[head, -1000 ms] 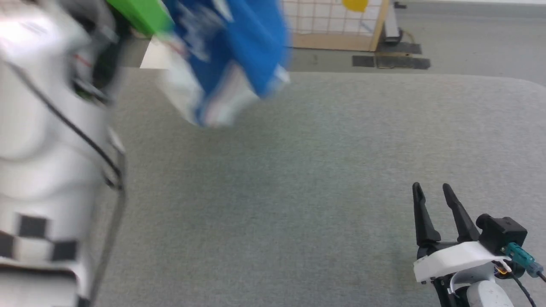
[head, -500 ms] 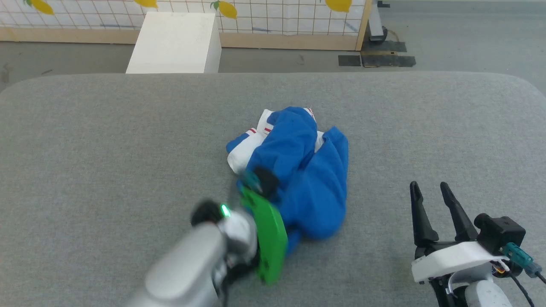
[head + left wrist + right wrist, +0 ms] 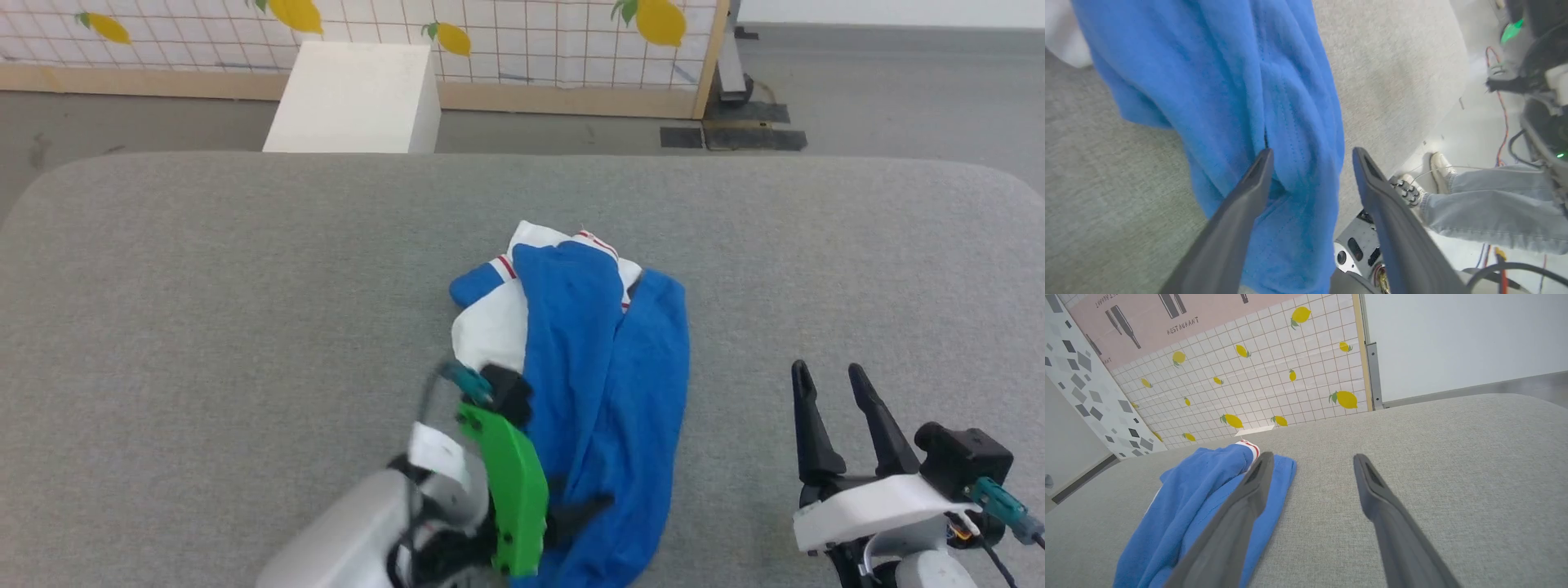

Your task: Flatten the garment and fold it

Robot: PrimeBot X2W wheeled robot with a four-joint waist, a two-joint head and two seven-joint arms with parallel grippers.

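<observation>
Near the front edge of the bench (image 3: 245, 327), the left tool (image 3: 1310, 153) has its two fingers spread, and a thick fold of the garment (image 3: 604, 367) lies in the gap between them. The cloth is not pressed from either side, so the judgement is that this tool holds nothing now. At the lower right of the head view, the right tool (image 3: 824, 371) is also spread. It pinches nothing and is apart from the cloth, with bare bench under its fingers.

The garment lies about in the middle of the bench as a long, crumpled heap. Two blue ridges run from the near edge toward the far side. A white sleeve with thin red stripes is bunched at the far end. No lettering can be seen.

As for progress, the task seems to be at its very beginning. The garment is on the bench, but it is not spread flat, and no fold is made. Both steps are left to do.

As for containers, a white box (image 3: 351, 98) stands on the floor beyond the bench. Its visible sides are closed, so it cannot be told whether it holds anything.
</observation>
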